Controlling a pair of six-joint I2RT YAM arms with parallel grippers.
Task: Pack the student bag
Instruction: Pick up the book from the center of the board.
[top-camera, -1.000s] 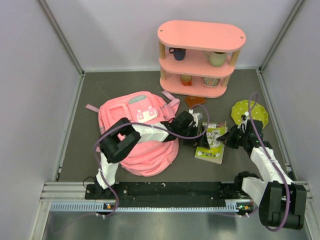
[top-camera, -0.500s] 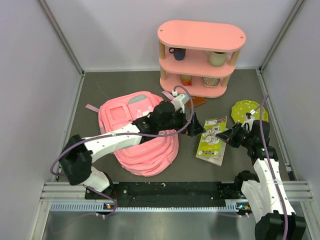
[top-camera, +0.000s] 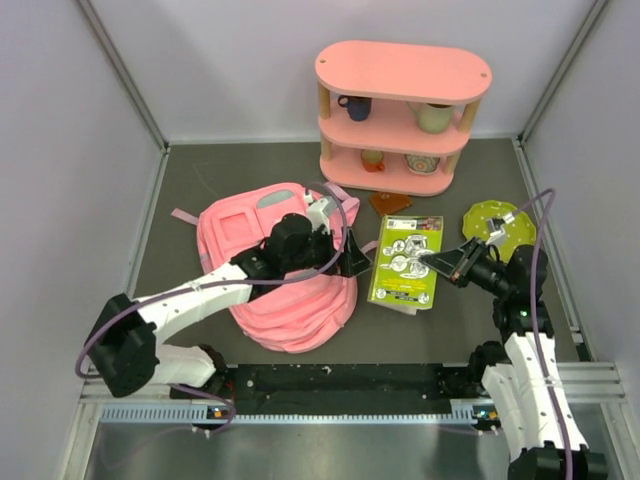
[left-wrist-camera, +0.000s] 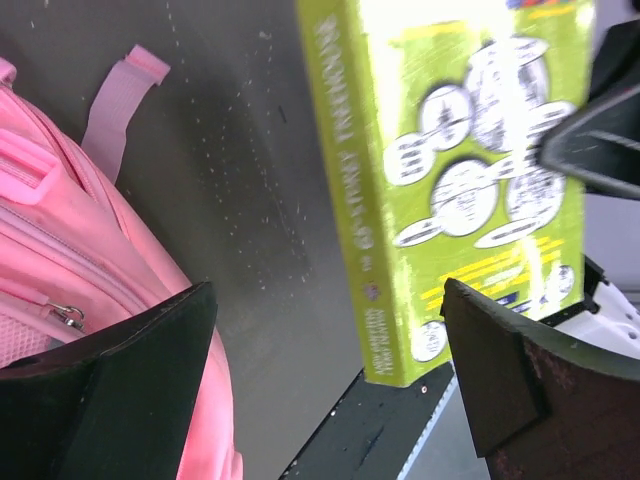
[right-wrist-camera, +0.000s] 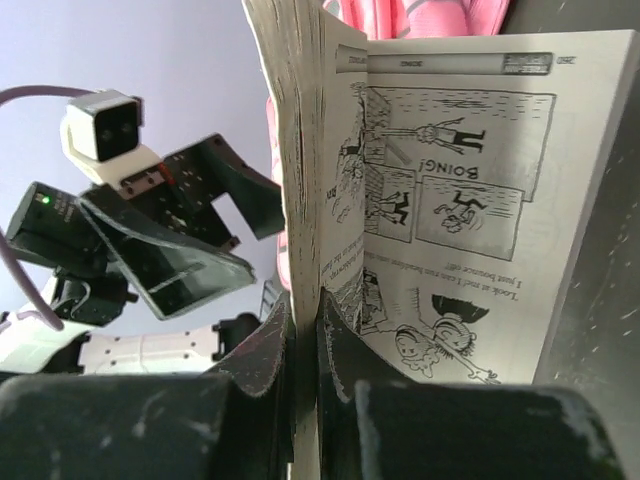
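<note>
The pink student bag (top-camera: 260, 290) lies left of centre on the dark table, its front patch facing up; it also shows in the left wrist view (left-wrist-camera: 60, 250). My right gripper (top-camera: 437, 262) is shut on the edge of a lime-green comic book (top-camera: 404, 260) and holds it lifted and tilted, just right of the bag. In the right wrist view the fingers (right-wrist-camera: 268, 365) pinch a block of its pages (right-wrist-camera: 420, 200), with lower pages hanging open. My left gripper (top-camera: 352, 262) is open and empty at the bag's right side, next to the book (left-wrist-camera: 460, 170).
A rigid pink three-tier shelf (top-camera: 402, 115) with mugs and bowls stands at the back. A brown flat item (top-camera: 390, 203) lies in front of it. A yellow-green dotted plate (top-camera: 497, 222) lies at the right. Grey walls enclose the table.
My right gripper has lifted the book off the table and carried it left toward the bag. My left arm has swung back and left, settling over the bag's right side.
</note>
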